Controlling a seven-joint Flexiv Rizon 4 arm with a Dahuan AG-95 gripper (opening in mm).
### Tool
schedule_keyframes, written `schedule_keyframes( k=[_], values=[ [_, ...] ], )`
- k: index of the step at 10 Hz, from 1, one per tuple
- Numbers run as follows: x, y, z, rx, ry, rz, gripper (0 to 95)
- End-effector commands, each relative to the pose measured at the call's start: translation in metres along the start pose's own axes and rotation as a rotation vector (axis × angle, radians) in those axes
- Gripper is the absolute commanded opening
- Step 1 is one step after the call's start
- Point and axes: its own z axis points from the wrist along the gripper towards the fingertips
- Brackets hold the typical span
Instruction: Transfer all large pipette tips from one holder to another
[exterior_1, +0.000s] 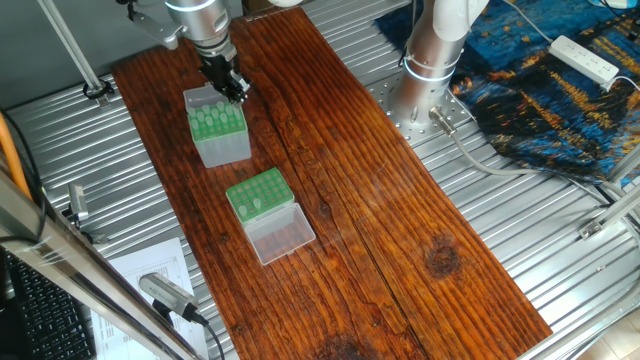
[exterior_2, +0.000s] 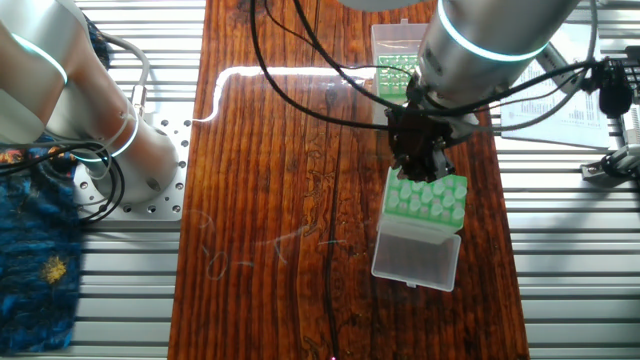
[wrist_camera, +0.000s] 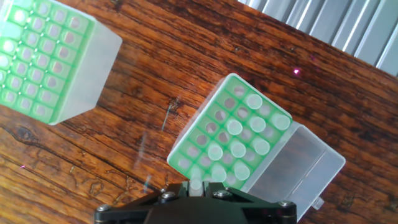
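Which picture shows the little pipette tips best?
The hand view: the pipette tips show as clear pale rounds in a green grid. Both fixed views show them only as tiny pale specks.

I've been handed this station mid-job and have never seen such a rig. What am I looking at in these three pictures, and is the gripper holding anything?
It is a rig with two robot arms, the working one ending in a two-finger gripper. Two pictures come from fixed cameras on opposite sides of the wooden tabletop. The third comes from a camera on the hand, looking down along the fingers.

Two boxes stand on the wood. One is a tall grey-sided holder with a green hole grid. The other is a tall clear-sided box with a green rack on top and its clear lid lying open. About ten large pipette tips stand in that rack.

In the hand view a pale round end shows between the fingers. It may be a held tip, but I cannot tell for sure.
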Motion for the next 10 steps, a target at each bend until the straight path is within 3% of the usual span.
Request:
schedule_keyframes(
  k=[1,5,10],
  values=[
    [-0.0032,-0.0001,-0.0032,0.003,0.013,-0.008,0.0],
    [-0.0043,0.0011,-0.0066,0.012,0.025,-0.021,0.0],
    [-0.0036,0.0019,-0.0078,0.03,-0.045,-0.06,0.0]
  ],
)
